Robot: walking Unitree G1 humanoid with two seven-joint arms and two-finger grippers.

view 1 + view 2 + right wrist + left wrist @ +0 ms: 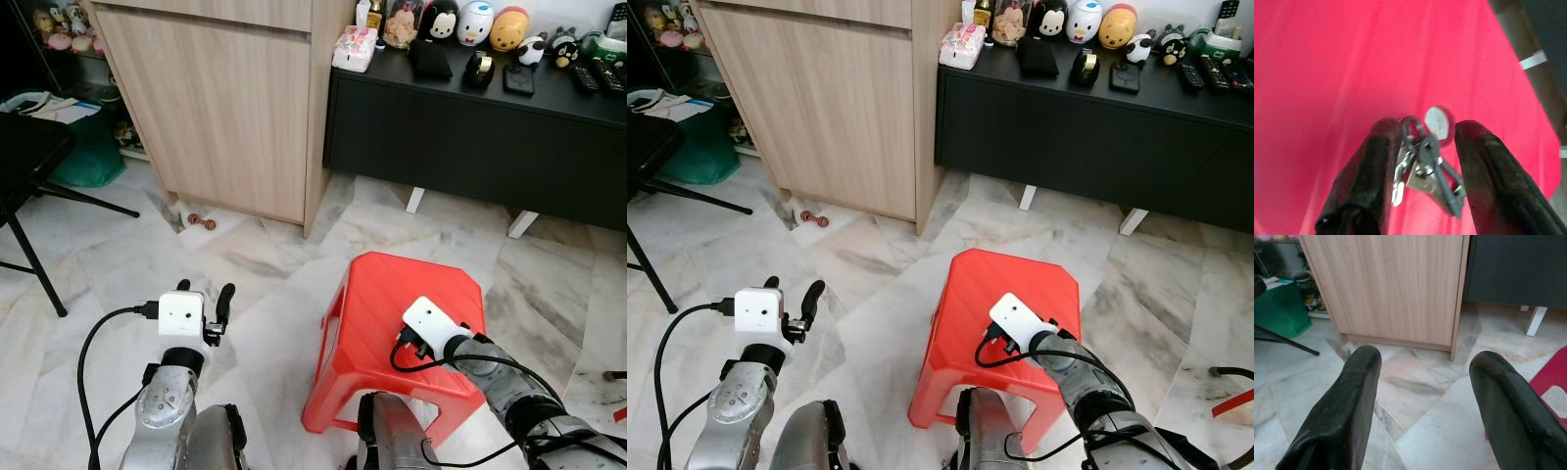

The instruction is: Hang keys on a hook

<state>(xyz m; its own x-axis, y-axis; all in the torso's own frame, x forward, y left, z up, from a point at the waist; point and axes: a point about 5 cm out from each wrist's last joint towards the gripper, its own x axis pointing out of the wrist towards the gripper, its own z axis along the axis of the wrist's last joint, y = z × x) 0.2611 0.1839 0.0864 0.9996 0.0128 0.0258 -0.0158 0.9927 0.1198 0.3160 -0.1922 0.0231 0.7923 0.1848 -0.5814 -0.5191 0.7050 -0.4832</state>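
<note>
My right hand [1422,147] is down on the red stool [392,304], its two black fingers [1369,176] set narrowly either side of the keys [1425,169]. The bunch lies on the stool's seat between the fingertips, the ring against one finger; I cannot tell whether the other finger touches it. A round hole in the seat is just beyond the keys.

My left hand [1422,406] hangs over the marble floor [265,284] to the left of the stool, fingers wide apart and holding nothing.

Ahead stands a light wooden cabinet [225,108], with a small red thing [202,221] on the floor at its foot. Beside it, a low black table [470,127] carries a tissue pack [355,47], toy figures [475,22] and remote controls [593,73]. At my far left are a black chair leg [34,259] and a green bag [88,152].
</note>
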